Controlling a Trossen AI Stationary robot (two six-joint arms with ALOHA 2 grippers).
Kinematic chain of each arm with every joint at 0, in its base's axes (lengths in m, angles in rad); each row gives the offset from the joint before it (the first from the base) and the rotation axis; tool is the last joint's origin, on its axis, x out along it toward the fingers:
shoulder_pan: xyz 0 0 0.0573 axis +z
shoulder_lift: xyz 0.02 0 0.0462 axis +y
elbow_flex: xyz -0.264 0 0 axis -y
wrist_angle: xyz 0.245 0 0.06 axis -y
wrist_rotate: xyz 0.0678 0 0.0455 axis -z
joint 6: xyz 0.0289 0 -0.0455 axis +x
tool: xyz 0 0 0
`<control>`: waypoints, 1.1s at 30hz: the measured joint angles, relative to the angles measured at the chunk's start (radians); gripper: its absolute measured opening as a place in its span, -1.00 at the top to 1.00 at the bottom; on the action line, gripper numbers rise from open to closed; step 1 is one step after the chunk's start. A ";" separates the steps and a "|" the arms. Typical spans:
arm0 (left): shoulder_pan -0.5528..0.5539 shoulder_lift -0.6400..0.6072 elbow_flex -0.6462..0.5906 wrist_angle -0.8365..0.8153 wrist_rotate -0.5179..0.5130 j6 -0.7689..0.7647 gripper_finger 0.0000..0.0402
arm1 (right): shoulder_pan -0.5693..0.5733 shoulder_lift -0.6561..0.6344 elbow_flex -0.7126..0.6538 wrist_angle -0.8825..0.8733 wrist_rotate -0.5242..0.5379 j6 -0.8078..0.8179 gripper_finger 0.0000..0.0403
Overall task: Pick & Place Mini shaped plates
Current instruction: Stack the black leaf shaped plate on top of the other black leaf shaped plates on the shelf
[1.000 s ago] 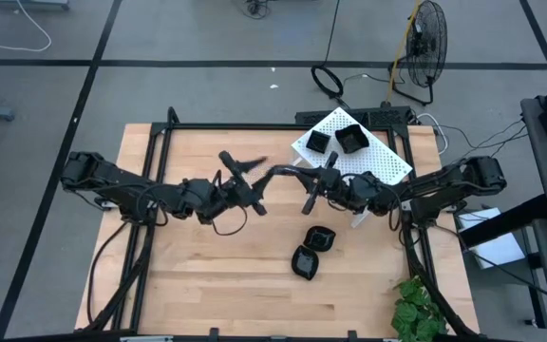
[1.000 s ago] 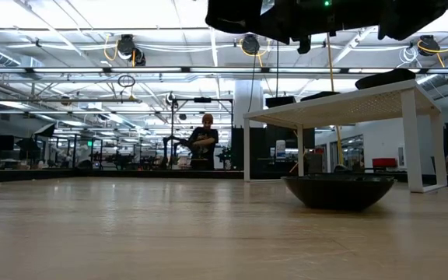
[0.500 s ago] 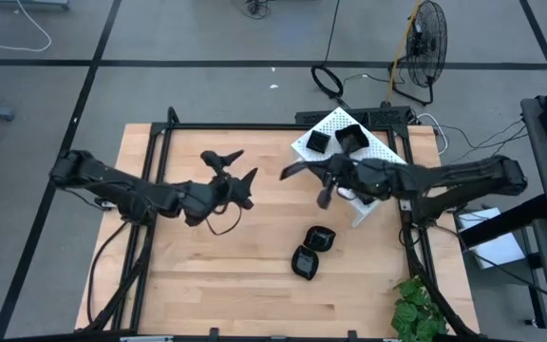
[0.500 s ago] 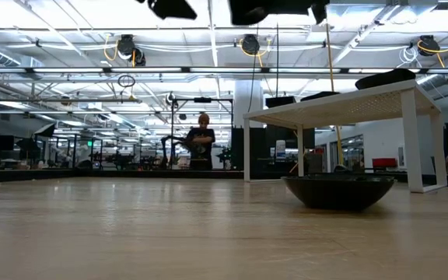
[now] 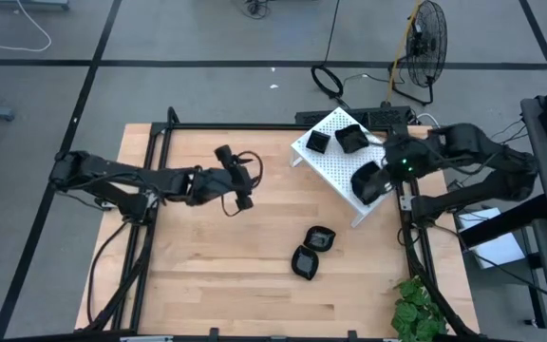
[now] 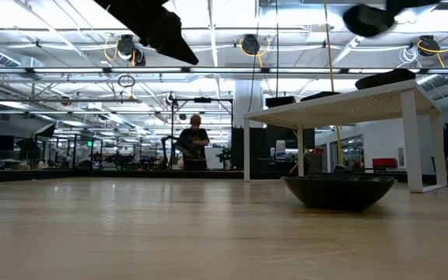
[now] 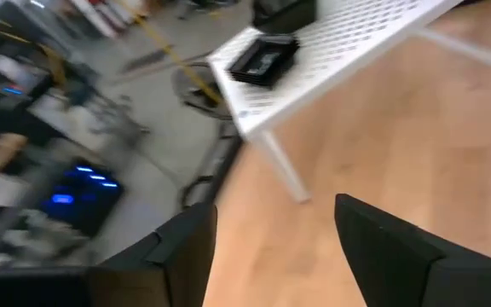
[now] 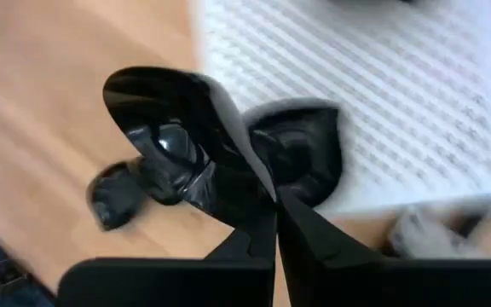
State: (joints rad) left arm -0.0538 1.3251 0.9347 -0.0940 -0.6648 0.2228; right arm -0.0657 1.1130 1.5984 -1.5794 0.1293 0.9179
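The right pincer has swung over the rack — clamped on a plate.

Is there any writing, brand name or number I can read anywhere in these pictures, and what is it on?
None can be read.
The mini shaped plates, white perforated rack and wooden table carry no visible markings.
Screens in the room behind are too blurred to read.

No readable text, labels, brands, numbers or signs anywhere: the views show none sharp enough to make out.
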 joint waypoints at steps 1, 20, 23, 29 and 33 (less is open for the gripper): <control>0.014 0.000 -0.002 0.000 0.039 -0.019 -0.18 | -0.009 -0.009 -0.006 -0.009 0.000 0.042 1.00; 0.083 0.000 -0.004 -0.037 0.219 -0.122 0.17 | -0.011 -0.139 -0.236 0.013 -0.092 0.220 1.00; 0.083 0.000 -0.004 -0.037 0.238 -0.128 0.19 | -0.011 -0.138 -0.259 0.011 -0.044 0.212 1.00; 0.083 0.000 -0.004 -0.036 0.243 -0.125 0.18 | -0.012 -0.137 -0.279 0.023 0.041 0.195 1.00; 0.084 0.000 -0.004 -0.036 0.243 -0.124 0.15 | -0.012 -0.137 -0.279 0.048 0.052 0.193 1.00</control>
State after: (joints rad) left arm 0.0299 1.3254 0.9302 -0.1303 -0.4217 0.0990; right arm -0.0778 0.9756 1.3193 -1.5318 0.1814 1.1110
